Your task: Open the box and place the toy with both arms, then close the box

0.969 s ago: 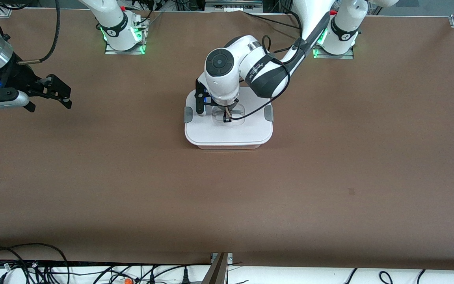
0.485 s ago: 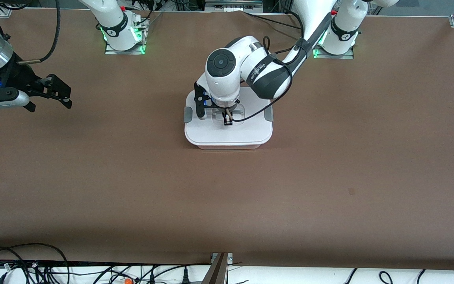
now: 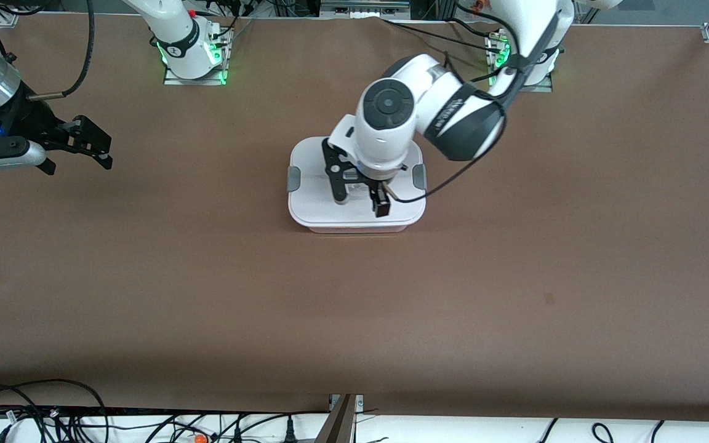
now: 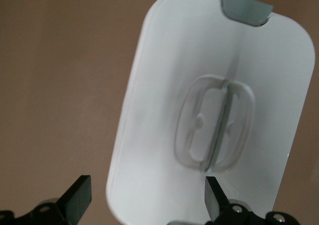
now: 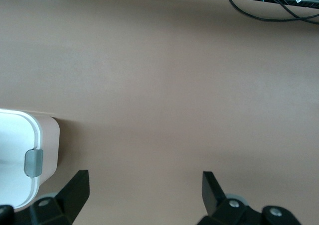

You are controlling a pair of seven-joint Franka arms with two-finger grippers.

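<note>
Our left gripper (image 3: 359, 202) hangs over the box (image 3: 311, 206), fingers apart and empty, the lid handle (image 4: 214, 129) off to one side of them. The box sits mid-table, lid on. Our right gripper (image 3: 81, 146) waits over the table's right-arm end, fingers apart; the toy is not visible.
</note>
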